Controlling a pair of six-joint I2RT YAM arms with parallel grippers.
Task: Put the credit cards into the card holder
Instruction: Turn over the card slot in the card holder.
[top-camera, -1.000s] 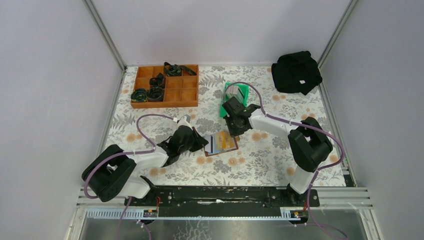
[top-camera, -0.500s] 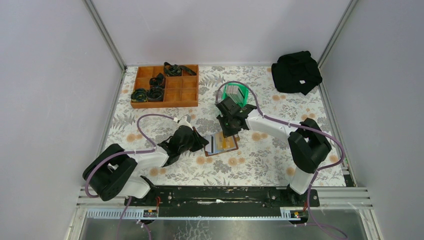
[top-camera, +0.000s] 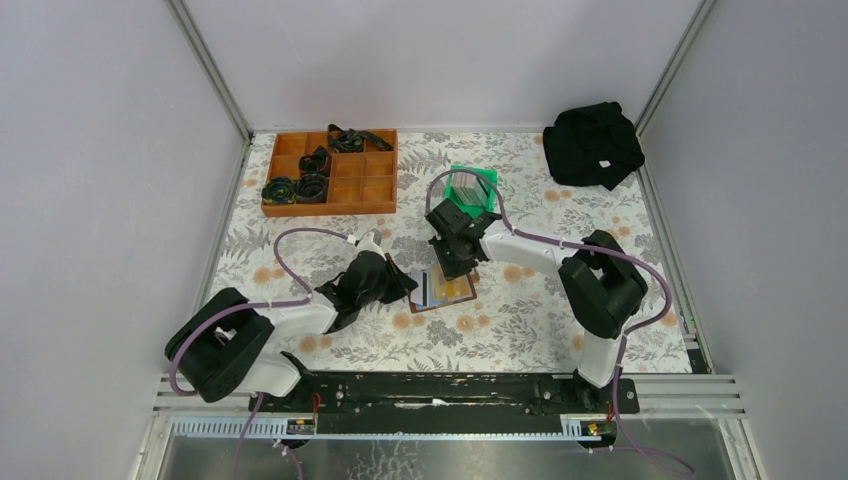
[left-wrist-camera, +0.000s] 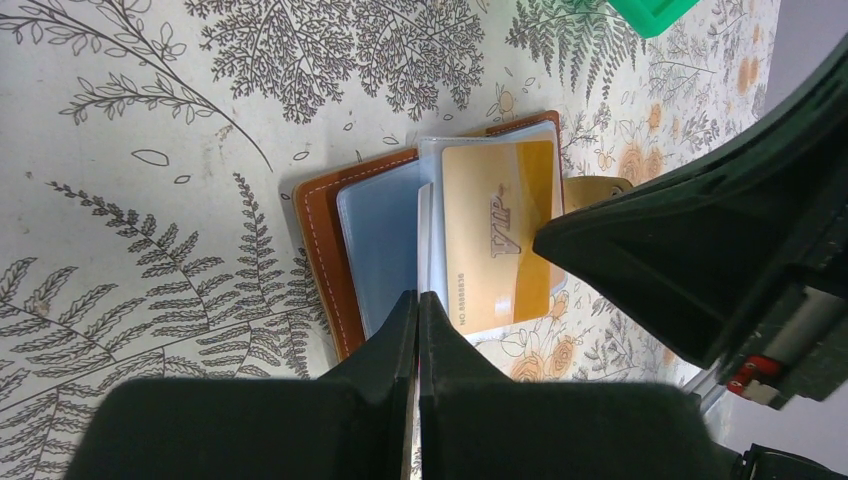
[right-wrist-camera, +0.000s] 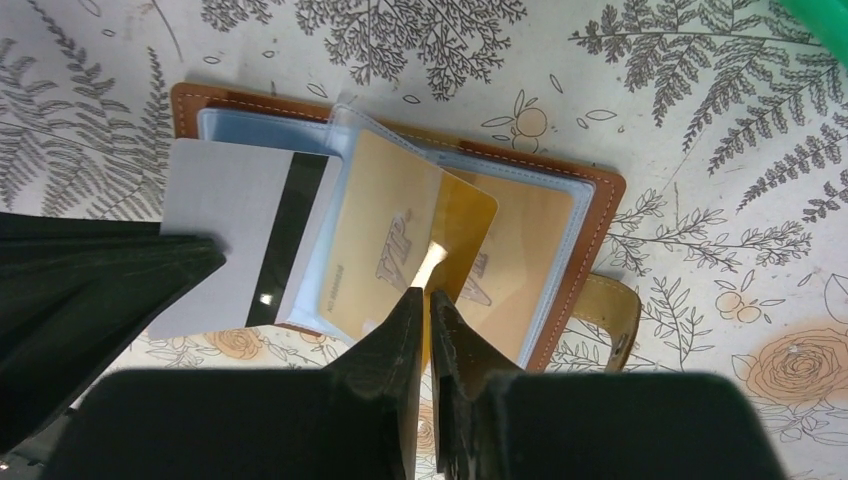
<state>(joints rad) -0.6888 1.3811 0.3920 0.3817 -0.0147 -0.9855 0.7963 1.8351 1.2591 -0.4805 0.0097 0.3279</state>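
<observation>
The table (top-camera: 540, 310) wears a pale cloth printed with ferns and orange roses. A wooden tray (top-camera: 330, 209) sits at its far left, a green bin (top-camera: 478, 180) far of centre and a black bag (top-camera: 592, 143) in the far right corner. Near the middle lies the card holder (top-camera: 445, 293), opened flat.

Cards (right-wrist-camera: 385, 240) sit in the card holder (right-wrist-camera: 590, 215) on the table (top-camera: 520, 320); bin (top-camera: 473, 186) behind it, tray (top-camera: 330, 210) back-left.

Plain grey walls (top-camera: 100, 150); aluminium corner posts (top-camera: 210, 70); floral-print table cover (top-camera: 520, 330); even light.
</observation>
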